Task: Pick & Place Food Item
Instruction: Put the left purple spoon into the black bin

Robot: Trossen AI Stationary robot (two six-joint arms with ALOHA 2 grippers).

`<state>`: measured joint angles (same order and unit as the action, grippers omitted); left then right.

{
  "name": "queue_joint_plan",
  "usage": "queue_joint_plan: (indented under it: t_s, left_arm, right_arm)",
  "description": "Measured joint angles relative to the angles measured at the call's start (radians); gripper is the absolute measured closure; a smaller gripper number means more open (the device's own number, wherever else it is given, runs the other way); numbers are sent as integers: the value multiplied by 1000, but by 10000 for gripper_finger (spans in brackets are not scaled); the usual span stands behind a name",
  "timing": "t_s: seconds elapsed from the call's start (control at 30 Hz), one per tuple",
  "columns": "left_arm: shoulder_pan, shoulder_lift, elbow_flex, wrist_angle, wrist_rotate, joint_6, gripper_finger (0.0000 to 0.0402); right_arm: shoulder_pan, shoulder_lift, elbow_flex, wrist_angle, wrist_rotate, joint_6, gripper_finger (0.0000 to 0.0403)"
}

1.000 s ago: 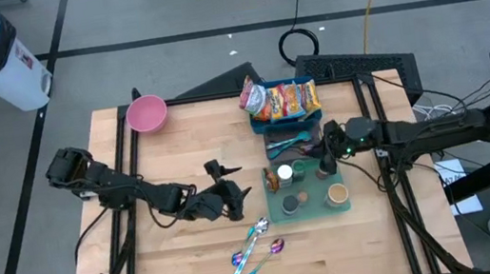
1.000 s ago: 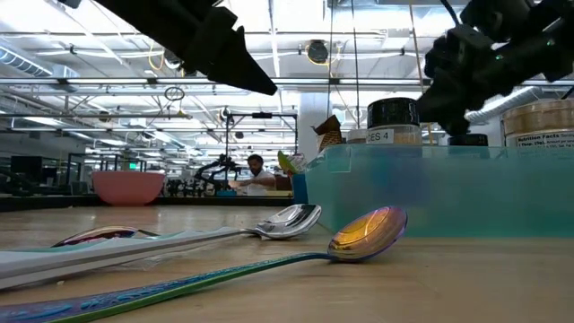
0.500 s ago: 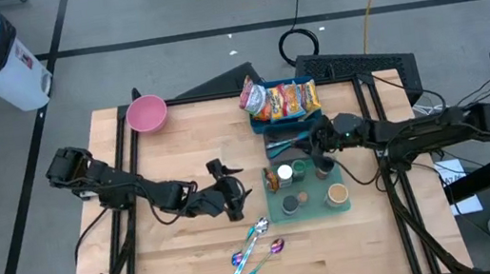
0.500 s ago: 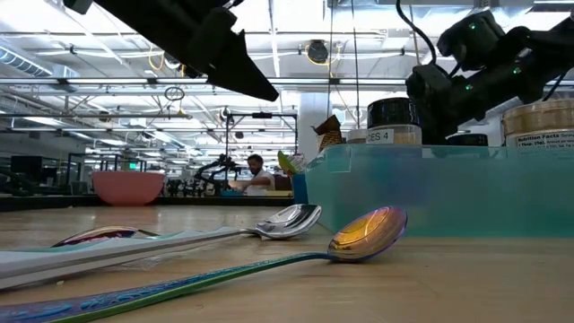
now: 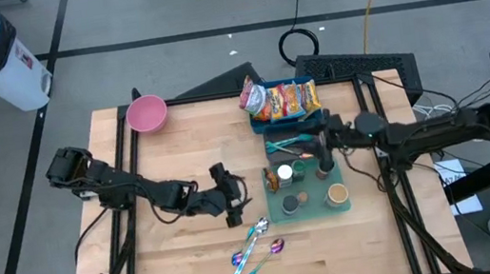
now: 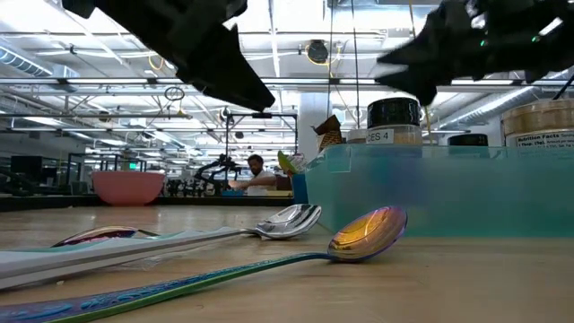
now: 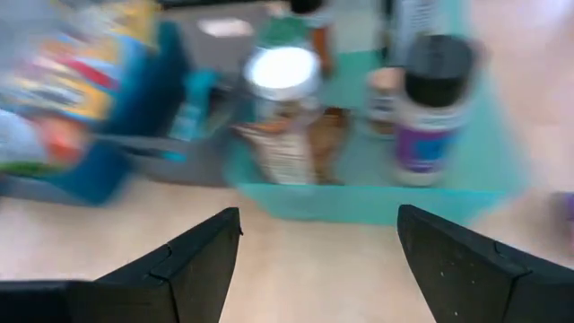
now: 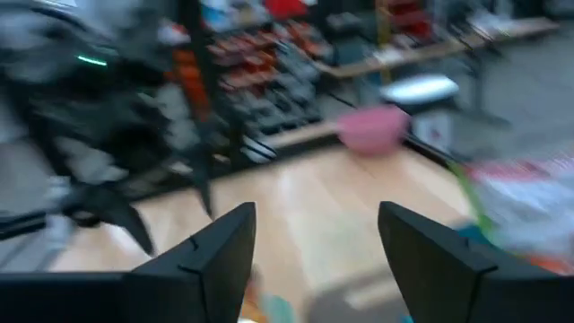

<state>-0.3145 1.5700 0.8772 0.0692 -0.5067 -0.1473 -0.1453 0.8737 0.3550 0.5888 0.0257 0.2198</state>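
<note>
High view: the left gripper (image 5: 231, 196) is held low above bare tabletop, its fingers spread apart with nothing between them. Just beyond its fingertips, toward the right arm, the teal tray (image 5: 280, 215) is seen on the wooden table (image 5: 179, 146). In the left wrist view the two dark fingers (image 7: 188, 260) are shown wide apart, and straight ahead of them the tray's near wall (image 7: 359, 202) is visible. Behind that wall stand a jar with a white lid (image 7: 282, 112) and a bottle with a black cap (image 7: 435, 108).

The right gripper (image 5: 324, 150) is held over the far edge of the tray, beside the grey utensil holder (image 5: 292, 143). In the right wrist view its fingers (image 8: 215, 260) are shown parted and empty; beyond them the tabletop and the pink bowl (image 8: 372, 130) are visible. Behind the right gripper, at the table's far edge, the blue bin of snack packets (image 5: 282, 101) is placed; the food items lie inside it. The pink bowl (image 5: 147, 114) is set well away from both grippers, at the far left corner.

Below and to the side of the left gripper, nearer the front edge, a group of spoons (image 5: 258, 246) lies on the table. Low view: the spoons (image 6: 359, 235) fill the foreground, with the tray wall (image 6: 448, 188) just behind.
</note>
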Motion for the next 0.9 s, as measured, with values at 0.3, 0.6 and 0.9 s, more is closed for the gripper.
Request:
queue_joint_plan:
  t_s: [0.3, 0.6, 0.9]
  left_arm:
    - [-31, 127, 1, 7, 292, -214, 94]
    - [-135, 229, -1, -70, 393, -377, 94]
    - [-210, 272, 0, -39, 272, -361, 94]
  right_arm:
    - [292, -2, 1, 163, 165, -158, 182]
    - [483, -2, 1, 213, 368, -282, 195]
    - [492, 10, 0, 222, 398, -293, 195]
